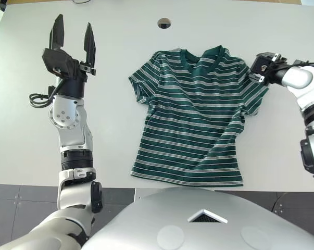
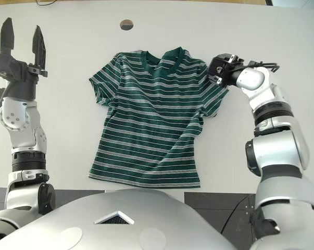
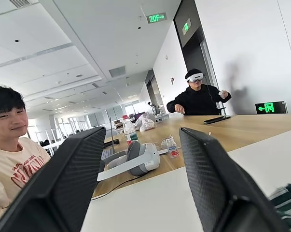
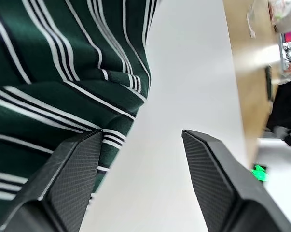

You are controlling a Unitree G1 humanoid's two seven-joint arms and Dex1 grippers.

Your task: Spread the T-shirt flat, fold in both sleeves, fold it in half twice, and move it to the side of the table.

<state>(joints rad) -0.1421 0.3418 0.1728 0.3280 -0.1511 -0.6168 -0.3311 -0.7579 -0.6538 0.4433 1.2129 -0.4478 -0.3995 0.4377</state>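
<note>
White tabletop (image 1: 115, 135) is bearing a green white-striped T-shirt (image 1: 193, 120); your left gripper (image 1: 72, 31) is pointing upward, open, your right gripper (image 4: 141, 134) gaping at its sleeve.

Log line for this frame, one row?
T-shirt flat on table, sleeves unfolded | left gripper open, apart from shirt | right gripper open at sleeve edge

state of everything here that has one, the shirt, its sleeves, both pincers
T-shirt: spread open on the table, not folded yet.
Sleeve on the robot's left: out, slightly rumpled, not folded in.
Sleeve on the robot's right: out, not folded in.
Left pincer: open, empty, raised clear of the shirt.
Right pincer: open at the right sleeve's edge, gripping nothing.
</note>
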